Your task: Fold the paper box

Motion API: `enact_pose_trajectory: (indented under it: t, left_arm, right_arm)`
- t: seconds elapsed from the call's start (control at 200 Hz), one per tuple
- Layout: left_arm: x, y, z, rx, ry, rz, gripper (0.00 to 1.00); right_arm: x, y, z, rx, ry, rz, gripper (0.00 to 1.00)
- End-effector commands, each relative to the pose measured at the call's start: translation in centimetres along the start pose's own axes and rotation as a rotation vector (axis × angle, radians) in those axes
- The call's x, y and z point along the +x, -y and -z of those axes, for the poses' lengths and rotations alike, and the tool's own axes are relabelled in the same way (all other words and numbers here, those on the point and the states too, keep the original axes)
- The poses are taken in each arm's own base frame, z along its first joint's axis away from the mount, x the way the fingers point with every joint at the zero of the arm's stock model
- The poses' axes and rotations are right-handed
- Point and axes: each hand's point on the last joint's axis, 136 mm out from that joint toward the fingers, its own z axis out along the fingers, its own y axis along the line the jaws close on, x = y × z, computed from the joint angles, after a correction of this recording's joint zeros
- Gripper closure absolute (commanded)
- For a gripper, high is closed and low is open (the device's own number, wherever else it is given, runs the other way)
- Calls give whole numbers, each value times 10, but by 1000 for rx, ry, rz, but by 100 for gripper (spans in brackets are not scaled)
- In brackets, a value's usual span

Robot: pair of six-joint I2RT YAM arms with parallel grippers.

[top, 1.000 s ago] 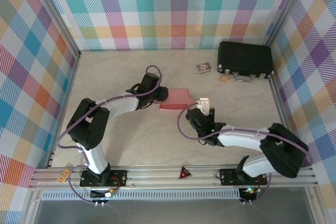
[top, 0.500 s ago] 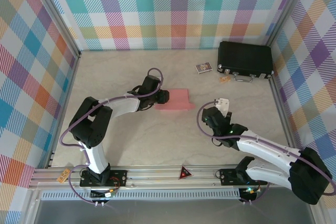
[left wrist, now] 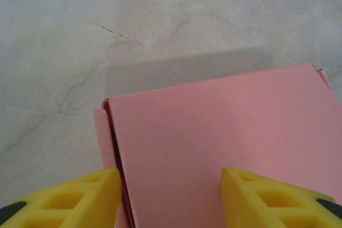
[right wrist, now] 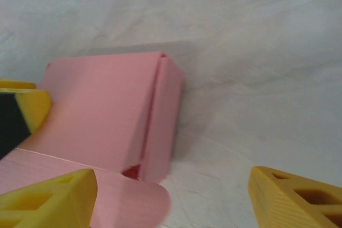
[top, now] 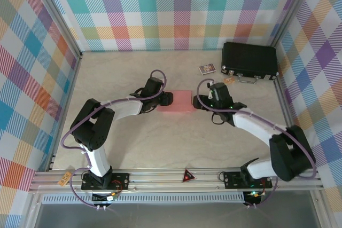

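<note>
While part open, box (top: 180, 100) at L hand (top: 166, 99)

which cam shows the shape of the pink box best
The right wrist view: the paper box shows its top, one end wall and a rounded flap lying flat in front. The left wrist view crops the paper box to its top and a side seam. The top external view gives the whole outline, but small.

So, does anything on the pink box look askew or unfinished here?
Yes: the paper box is not fully closed. A rounded flap lies loose outside its end wall, and a dark gap runs beside the lid's edge.
</note>
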Motion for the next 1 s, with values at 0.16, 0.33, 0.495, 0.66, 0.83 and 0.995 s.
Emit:
enact_pose_trajectory:
  t: [0.16, 0.33, 0.495, 0.66, 0.83, 0.995]
  left_arm:
    - [22, -8, 1, -42, -57, -18, 42]
    - [7, -3, 12, -32, -17, -21, 38]
    - [-3, -12, 22, -96, 30, -26, 34]
    - [8, -16, 15, -100, -3, -33, 31]
    - [30, -14, -2, -62, -75, -22, 35]
    - [40, -11, -4, -25, -98, 9, 45]
  right_arm:
    - [1, -19, -42, -99, -124, 0, 28]
    - [14, -11, -58, -72, -178, -19, 33]
    - [21, -3, -66, -52, -211, -32, 41]
    - [27, 1, -73, -35, -243, -37, 47]
    - [32, 4, -76, -29, -264, -43, 54]
    - [37, 2, -77, -44, -287, -42, 61]
